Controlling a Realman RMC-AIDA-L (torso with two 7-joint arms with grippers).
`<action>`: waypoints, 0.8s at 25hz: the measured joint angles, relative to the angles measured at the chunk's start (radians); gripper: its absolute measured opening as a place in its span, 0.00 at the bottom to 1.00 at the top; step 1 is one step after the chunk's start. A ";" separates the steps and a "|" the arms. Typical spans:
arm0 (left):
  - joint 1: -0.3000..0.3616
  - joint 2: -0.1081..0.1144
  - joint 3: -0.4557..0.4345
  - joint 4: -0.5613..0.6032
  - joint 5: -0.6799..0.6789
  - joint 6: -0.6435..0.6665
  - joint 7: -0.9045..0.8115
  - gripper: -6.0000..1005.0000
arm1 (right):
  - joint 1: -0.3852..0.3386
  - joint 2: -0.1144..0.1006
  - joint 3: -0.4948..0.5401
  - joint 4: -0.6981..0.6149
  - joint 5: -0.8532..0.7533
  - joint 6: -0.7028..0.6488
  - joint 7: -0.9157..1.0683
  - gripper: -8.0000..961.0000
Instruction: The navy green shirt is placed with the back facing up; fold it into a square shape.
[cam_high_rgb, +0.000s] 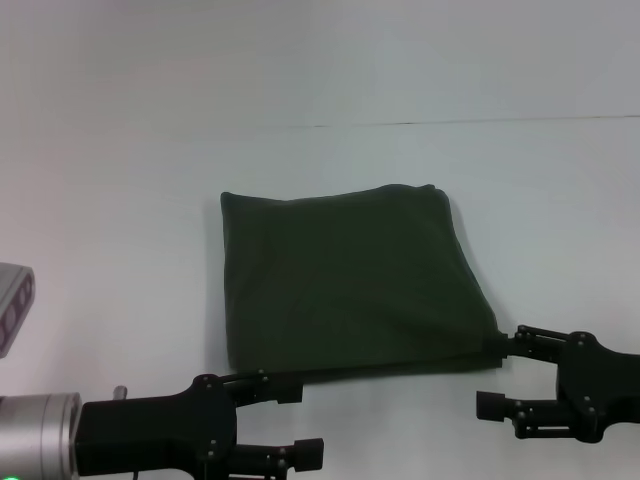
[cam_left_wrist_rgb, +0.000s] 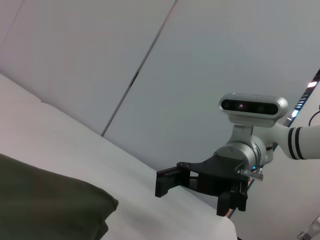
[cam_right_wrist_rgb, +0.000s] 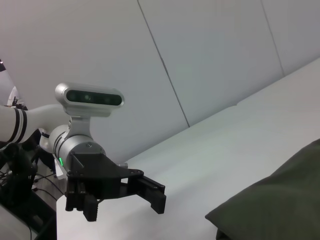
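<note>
The navy green shirt (cam_high_rgb: 350, 280) lies folded into a rough square in the middle of the white table, and it also shows in the left wrist view (cam_left_wrist_rgb: 45, 205) and the right wrist view (cam_right_wrist_rgb: 280, 200). My left gripper (cam_high_rgb: 295, 420) is open just in front of the shirt's near left edge, its far finger (cam_high_rgb: 262, 386) close under that edge. My right gripper (cam_high_rgb: 500, 372) is open at the shirt's near right corner, its far finger (cam_high_rgb: 530, 340) well above the cloth. Each wrist view shows the other arm's gripper: the right gripper (cam_left_wrist_rgb: 192, 196) and the left gripper (cam_right_wrist_rgb: 122, 205).
The white table (cam_high_rgb: 120, 200) spreads out on all sides of the shirt. A seam or back edge (cam_high_rgb: 450, 122) runs across the far side, with a pale wall behind it.
</note>
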 joint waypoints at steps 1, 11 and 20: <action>0.000 0.000 0.000 -0.001 0.000 -0.001 0.000 0.90 | 0.002 0.000 0.000 0.000 0.000 0.000 0.001 0.94; -0.003 -0.001 0.000 0.001 0.000 -0.003 -0.001 0.90 | 0.014 0.001 0.002 0.000 0.002 0.002 0.027 0.93; -0.003 -0.002 0.000 0.000 0.000 -0.003 0.004 0.90 | 0.015 0.005 0.006 0.000 0.005 0.003 0.026 0.93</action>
